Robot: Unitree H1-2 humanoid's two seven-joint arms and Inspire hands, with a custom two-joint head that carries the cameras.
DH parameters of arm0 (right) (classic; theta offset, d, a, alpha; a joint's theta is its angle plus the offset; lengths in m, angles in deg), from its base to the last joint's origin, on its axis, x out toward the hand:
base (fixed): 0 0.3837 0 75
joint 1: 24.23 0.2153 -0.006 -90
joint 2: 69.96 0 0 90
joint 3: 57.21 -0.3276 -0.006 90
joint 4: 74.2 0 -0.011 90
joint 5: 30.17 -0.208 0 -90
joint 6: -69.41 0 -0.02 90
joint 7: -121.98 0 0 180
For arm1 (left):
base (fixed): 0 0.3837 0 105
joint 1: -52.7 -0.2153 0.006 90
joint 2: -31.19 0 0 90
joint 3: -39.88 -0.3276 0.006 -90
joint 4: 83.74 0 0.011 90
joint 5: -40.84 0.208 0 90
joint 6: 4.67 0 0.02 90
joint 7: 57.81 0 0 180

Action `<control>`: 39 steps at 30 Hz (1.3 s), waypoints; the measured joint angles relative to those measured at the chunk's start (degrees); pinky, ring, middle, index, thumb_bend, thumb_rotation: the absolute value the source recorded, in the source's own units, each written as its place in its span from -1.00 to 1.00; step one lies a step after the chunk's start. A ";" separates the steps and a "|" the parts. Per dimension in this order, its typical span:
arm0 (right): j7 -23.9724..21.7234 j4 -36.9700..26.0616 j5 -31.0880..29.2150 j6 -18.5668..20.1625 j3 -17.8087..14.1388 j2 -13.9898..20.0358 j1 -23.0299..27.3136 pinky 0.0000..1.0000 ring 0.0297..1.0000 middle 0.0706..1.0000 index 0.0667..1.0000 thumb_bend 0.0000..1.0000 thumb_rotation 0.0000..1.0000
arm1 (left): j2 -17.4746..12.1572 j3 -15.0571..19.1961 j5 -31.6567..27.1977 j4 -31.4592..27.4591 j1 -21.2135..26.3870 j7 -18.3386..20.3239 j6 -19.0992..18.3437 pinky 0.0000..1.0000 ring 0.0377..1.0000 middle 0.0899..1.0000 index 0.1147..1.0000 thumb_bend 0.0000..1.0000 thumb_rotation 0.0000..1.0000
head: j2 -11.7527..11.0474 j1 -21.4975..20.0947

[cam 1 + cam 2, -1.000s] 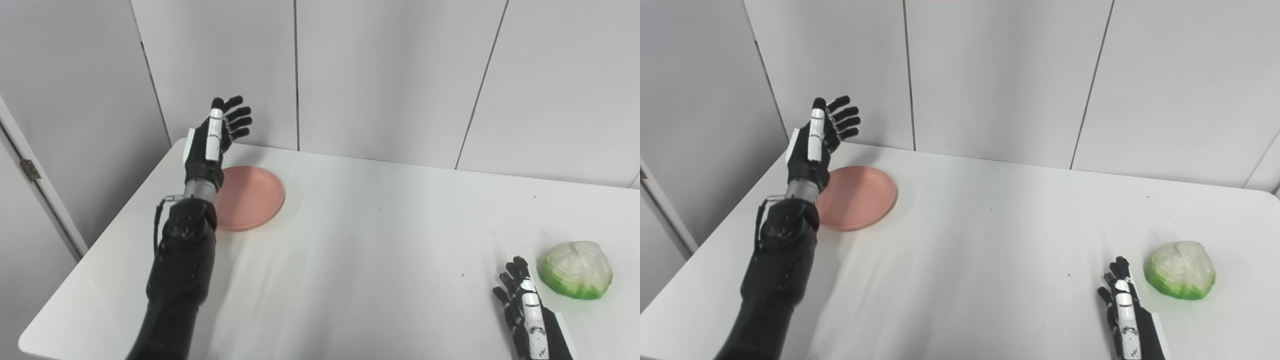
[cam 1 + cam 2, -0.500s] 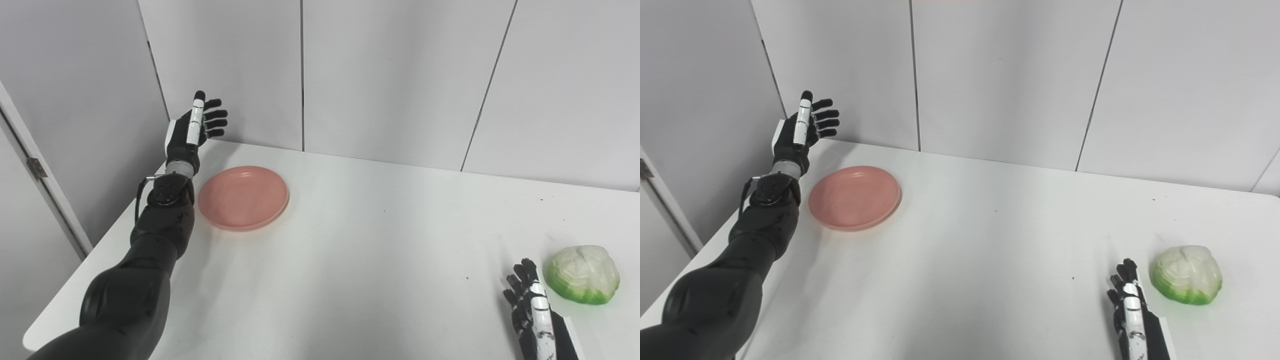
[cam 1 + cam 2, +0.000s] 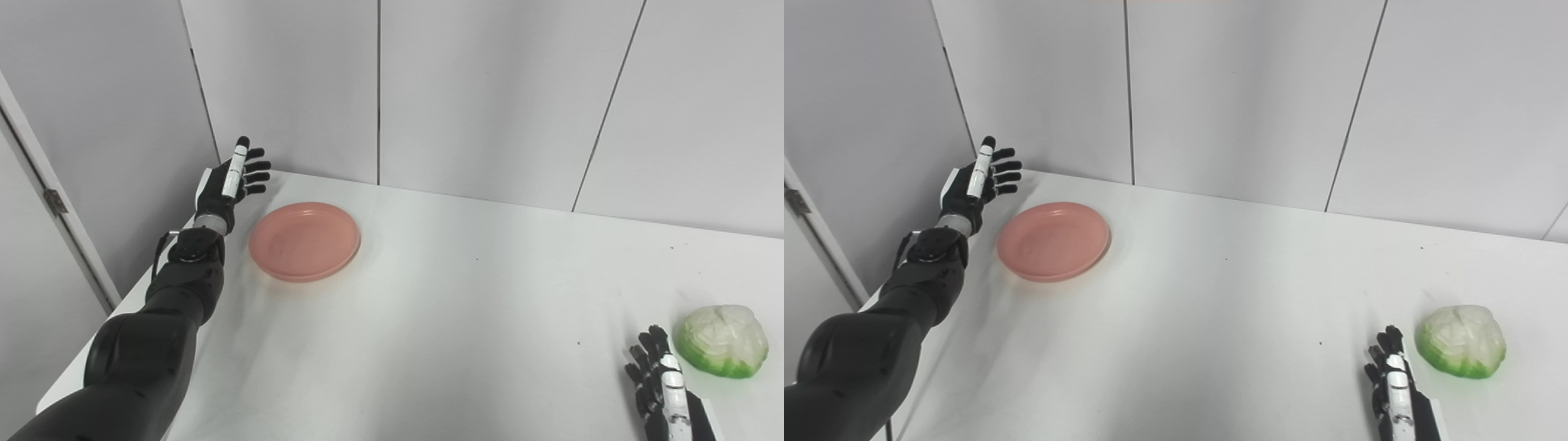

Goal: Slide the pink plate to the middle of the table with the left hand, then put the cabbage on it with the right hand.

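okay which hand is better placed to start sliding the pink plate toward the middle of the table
Left. The left hand is open, raised just beside the plate's outer edge at the table's far left. The right hand rests across the table next to the cabbage, far from the plate.

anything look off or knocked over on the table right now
Nothing stands out. The pink plate lies flat near the table's far left corner, the cabbage sits whole at the near right, and both the left hand and right hand are open, touching neither.
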 measured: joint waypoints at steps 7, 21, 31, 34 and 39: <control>0.00 -0.77 -0.09 0.28 0.03 0.00 -0.25 1.00 1.00 1.00 1.00 -0.23 1.00 | 0.50 1.82 -1.53 0.89 -0.15 0.43 -0.61 0.34 0.38 0.35 0.31 0.48 1.00 | 0.44 -0.26; 0.00 -1.87 -0.67 0.58 -0.08 0.22 -0.99 1.00 1.00 1.00 1.00 -0.23 0.97 | 3.70 1.76 -2.33 1.45 -2.65 -2.48 0.18 0.40 0.41 0.38 0.35 0.47 1.00 | 1.23 0.00; -0.02 -2.42 -0.98 0.60 0.04 0.33 -1.03 1.00 1.00 1.00 1.00 -0.26 1.00 | 4.33 1.91 -2.48 1.57 -3.34 -2.31 1.90 0.42 0.42 0.38 0.33 0.47 1.00 | 1.49 0.00; -0.03 -2.55 -0.99 0.60 0.07 0.33 -1.03 1.00 1.00 1.00 1.00 -0.28 1.00 | 4.63 1.90 -2.48 1.55 -3.44 -2.17 2.23 0.39 0.40 0.36 0.32 0.53 1.00 | 1.58 -0.26; -0.01 -2.61 -1.01 0.69 0.07 0.33 -1.03 1.00 1.00 1.00 1.00 -0.29 1.00 | 6.07 1.57 -2.46 1.18 -3.59 -1.97 3.23 0.40 0.41 0.37 0.32 0.55 1.00 | 1.67 -0.53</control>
